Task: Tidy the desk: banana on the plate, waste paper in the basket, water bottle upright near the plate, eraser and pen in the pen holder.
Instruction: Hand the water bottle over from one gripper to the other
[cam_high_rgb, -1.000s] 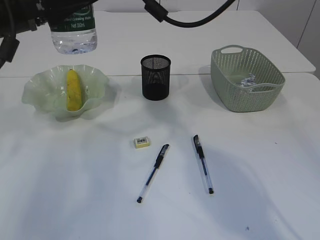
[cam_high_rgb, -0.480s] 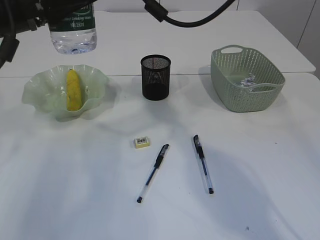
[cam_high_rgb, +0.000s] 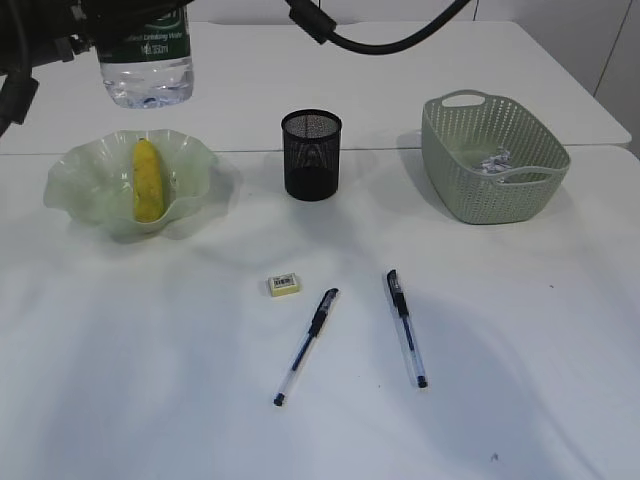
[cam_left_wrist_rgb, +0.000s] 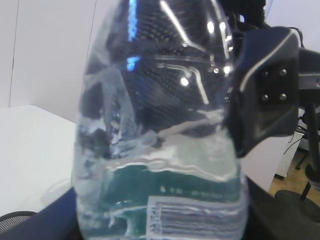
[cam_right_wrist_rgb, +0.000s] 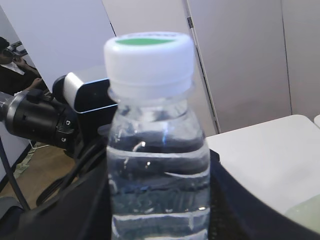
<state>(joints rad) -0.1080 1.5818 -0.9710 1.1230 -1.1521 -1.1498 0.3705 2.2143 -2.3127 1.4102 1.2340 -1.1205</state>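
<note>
The water bottle (cam_high_rgb: 146, 65) hangs upright in the air behind the plate (cam_high_rgb: 75, 175), its top cut off by the frame edge. My left gripper (cam_left_wrist_rgb: 160, 220) is shut on its labelled lower body (cam_left_wrist_rgb: 160, 150). My right gripper (cam_right_wrist_rgb: 157, 210) is shut on the upper body below the white cap (cam_right_wrist_rgb: 149, 57). The banana (cam_high_rgb: 146, 180) lies in the plate. The waste paper (cam_high_rgb: 495, 161) is in the basket (cam_high_rgb: 495, 195). The eraser (cam_high_rgb: 283, 285) and two pens (cam_high_rgb: 307, 345) (cam_high_rgb: 405, 326) lie on the desk (cam_high_rgb: 150, 380) in front of the pen holder (cam_high_rgb: 311, 155).
Dark arm parts and a cable (cam_high_rgb: 380, 40) cross the top of the exterior view. A second white table stands behind, with a seam along the back of the desk. The other arm's black body (cam_left_wrist_rgb: 267, 90) shows to the right of the bottle in the left wrist view.
The bottle stays at the same height and has shifted a hair to the left. Nothing on the desk has moved.
</note>
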